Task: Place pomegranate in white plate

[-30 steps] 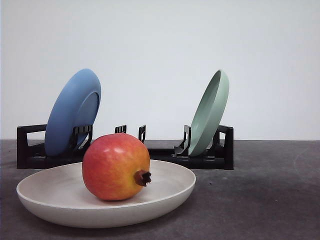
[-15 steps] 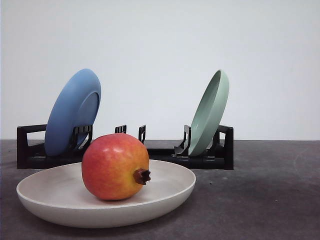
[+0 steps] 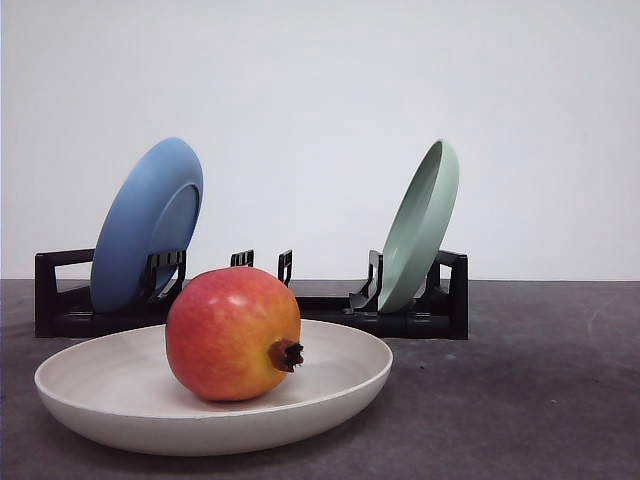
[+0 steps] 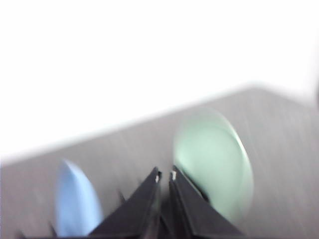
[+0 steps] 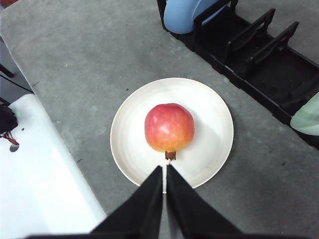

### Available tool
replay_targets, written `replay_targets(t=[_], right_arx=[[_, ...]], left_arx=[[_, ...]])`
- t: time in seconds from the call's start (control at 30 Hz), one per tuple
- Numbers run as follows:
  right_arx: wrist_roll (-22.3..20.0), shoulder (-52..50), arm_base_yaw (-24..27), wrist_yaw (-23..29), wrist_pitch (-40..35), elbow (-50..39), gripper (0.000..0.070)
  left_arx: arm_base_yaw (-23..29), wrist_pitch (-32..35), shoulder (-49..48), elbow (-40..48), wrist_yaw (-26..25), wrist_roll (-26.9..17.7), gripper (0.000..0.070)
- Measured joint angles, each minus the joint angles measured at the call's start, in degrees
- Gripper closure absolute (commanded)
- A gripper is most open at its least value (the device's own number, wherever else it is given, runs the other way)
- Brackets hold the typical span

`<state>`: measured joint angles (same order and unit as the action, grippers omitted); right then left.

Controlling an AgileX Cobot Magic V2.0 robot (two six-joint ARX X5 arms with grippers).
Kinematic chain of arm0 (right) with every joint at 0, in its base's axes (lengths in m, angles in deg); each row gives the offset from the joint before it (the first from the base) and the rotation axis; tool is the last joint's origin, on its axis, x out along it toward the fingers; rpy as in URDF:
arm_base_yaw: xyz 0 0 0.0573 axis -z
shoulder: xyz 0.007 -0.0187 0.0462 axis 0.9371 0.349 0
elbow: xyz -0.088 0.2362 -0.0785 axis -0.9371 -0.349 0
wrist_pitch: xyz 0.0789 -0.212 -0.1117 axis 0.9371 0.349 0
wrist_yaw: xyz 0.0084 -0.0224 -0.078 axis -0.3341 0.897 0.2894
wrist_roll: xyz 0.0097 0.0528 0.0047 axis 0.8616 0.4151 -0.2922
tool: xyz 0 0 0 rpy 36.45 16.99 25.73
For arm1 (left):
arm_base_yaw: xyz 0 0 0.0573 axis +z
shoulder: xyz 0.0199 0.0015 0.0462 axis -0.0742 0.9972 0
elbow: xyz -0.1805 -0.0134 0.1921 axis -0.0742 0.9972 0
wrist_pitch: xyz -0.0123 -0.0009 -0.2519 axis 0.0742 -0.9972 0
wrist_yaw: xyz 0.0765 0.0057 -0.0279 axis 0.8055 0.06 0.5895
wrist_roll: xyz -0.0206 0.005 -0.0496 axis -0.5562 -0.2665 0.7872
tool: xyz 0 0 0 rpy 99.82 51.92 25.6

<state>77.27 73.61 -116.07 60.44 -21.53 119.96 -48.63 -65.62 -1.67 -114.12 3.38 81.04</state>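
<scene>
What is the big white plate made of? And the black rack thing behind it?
The white plate looks like matte ceramic or maybe melamine: smooth, cream, no shine. The black rack looks like moulded plastic: thick, dull, one-piece posts. Looks alone can't settle either.

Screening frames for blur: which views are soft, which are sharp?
Left wrist view: smeared throughout, the green plate, blue plate and gripper all soft, background blown out white. Front view: sharp on the pomegranate and white plate. Right wrist view: sharp, even light, gripper soft.
</scene>
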Motion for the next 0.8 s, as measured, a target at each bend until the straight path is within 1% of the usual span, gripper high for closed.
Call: replay_targets(t=[0.07,0.13,0.2,0.27,0.4,0.5,0.6,0.7,0.8], right_arx=[[0.0,0.0,0.0,0.0,-0.1,0.0,0.0698],[0.0,0.0,0.0,0.0,-0.1,0.0,0.0698],[-0.1,0.0,0.0,0.0,-0.1,0.0,0.0698],[-0.1,0.0,0.0,0.0,-0.1,0.0,0.0699],[-0.1,0.0,0.0,0.0,-0.1,0.0,0.0698],[-0.1,0.0,0.0,0.0,-0.1,0.0,0.0699],[-0.1,0.0,0.0,0.0,-0.1,0.0,0.0698],[-0.1,0.0,0.0,0.0,-0.1,0.0,0.0698],[-0.1,0.0,0.0,0.0,-0.1,0.0,0.0698]], left_arx=[[6.7,2.3,-1.6,0.0,-5.1,-1.3,0.0672],[14.0,3.0,-3.5,0.0,-10.2,-2.4,0.0672],[20.3,2.9,-5.5,0.0,-13.7,-3.3,0.0672],[26.8,2.8,-8.0,0.0,-16.1,-4.2,0.0672],[37.3,2.9,-13.5,0.5,-17.4,-6.6,0.0672],[43.0,3.3,-17.8,2.1,-17.6,-8.2,0.0672],[47.3,3.7,-21.5,5.4,-17.8,-9.5,0.0672],[50.3,3.6,-24.7,10.2,-17.8,-10.0,0.0672],[51.9,3.6,-28.0,15.6,-17.8,-10.3,0.0672]])
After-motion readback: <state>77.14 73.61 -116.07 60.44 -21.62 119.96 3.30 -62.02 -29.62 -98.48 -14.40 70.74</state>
